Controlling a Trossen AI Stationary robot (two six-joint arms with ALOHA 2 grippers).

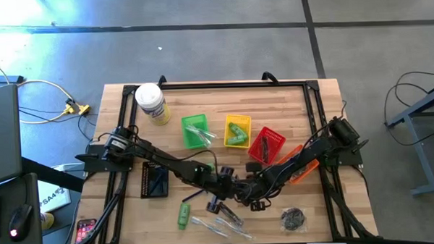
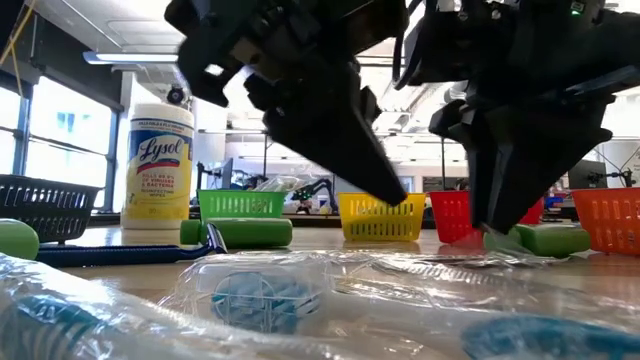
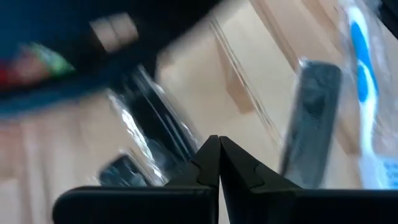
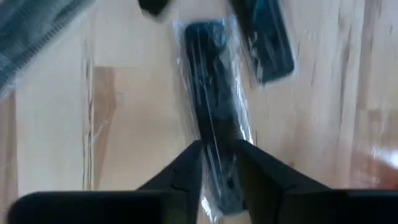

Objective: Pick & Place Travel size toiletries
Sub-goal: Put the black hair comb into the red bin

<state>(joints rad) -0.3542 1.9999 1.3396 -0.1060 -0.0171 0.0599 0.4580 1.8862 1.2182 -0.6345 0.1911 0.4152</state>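
My right gripper (image 4: 221, 155) points steeply down near the table's middle, opening over a dark grey oblong piece in clear wrap (image 4: 211, 93). A second dark piece (image 4: 264, 40) lies beside it. Just to its left my left gripper (image 3: 219, 142) hangs shut, with nothing between its fingers, over the wood, and more dark wrapped pieces (image 3: 314, 118) lie beyond it. In the high view the two grippers (image 1: 230, 188) (image 1: 250, 197) nearly meet. A green bottle (image 1: 182, 214), clear packets (image 1: 220, 225) and a round dark pouch (image 1: 293, 219) lie flat near the front edge. My right gripper has nothing between its two fingers; the wrapped dark piece lies below them. The fingers come from above, slanting, and hang over the piece. The piece runs away from the fingers, flat along the wood.
Green (image 1: 195, 130), yellow (image 1: 237, 131), red (image 1: 267, 144) and orange (image 1: 302, 166) mesh baskets stand in a row behind the grippers. A black basket (image 1: 155, 181) sits at the left, a white jar (image 1: 150, 102) at the far left corner.
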